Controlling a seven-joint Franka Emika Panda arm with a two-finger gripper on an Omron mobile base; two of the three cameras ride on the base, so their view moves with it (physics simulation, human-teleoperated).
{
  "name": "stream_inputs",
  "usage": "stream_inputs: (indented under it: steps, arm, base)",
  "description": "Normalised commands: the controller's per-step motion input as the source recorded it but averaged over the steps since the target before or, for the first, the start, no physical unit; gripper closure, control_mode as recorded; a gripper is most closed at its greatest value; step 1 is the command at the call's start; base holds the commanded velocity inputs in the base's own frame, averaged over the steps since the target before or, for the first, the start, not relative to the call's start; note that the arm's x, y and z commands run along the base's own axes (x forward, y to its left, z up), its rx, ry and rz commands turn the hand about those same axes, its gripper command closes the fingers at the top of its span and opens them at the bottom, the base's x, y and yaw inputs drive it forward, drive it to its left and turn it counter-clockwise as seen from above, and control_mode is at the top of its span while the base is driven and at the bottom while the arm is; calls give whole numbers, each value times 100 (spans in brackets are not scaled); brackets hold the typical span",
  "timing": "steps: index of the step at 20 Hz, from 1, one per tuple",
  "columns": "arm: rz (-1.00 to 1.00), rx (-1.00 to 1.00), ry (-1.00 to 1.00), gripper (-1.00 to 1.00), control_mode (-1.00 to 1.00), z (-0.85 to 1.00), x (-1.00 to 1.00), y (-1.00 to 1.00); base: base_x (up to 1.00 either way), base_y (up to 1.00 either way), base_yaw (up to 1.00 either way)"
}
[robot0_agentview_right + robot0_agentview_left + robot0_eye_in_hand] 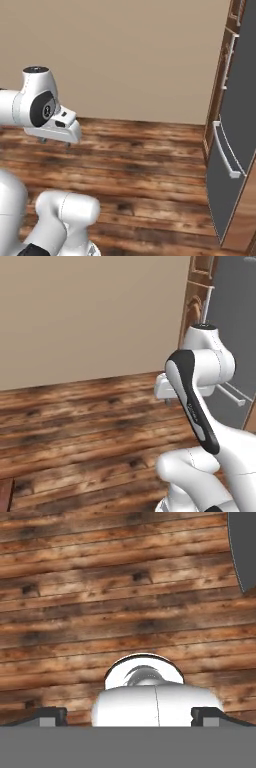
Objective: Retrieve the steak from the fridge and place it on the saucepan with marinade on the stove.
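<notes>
The fridge point(235, 135) stands at the right edge of the right base view, a tall dark grey steel front with its doors shut; a silver bar handle point(227, 156) runs down its lower section and another handle shows higher up. In the left base view the same fridge point(232, 321) sits at the upper right, partly behind the arm, with a silver handle slanting across its lower part. A wooden cabinet point(215, 107) frames the fridge on its left side, its brown edge running from top to floor. In the hand view a dark grey corner of the fridge point(244, 547) cuts in at the upper right.

The claw point(55, 141) hangs well apart from the fridge, at the left of the right base view, pointing down over the wooden plank floor point(145, 165). Its two dark fingertips point(50, 716) stand at opposite sides of the hand view, spread wide, with the robot's own white arm and base showing between them. It holds nothing.

A plain beige wall point(90, 316) rises behind the floor in both base views.
</notes>
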Motion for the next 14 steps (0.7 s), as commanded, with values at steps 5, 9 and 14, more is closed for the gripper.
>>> stream_inputs:
  steps: [5,9,14]
  arm:
    - [0,0,0,-100,100,0,0,0]
    - [0,0,0,-100,100,0,0,0]
    - [0,0,0,-100,100,0,0,0]
  base:
    - [100,12,-1]
    - [100,0,-5]
    - [100,0,-5]
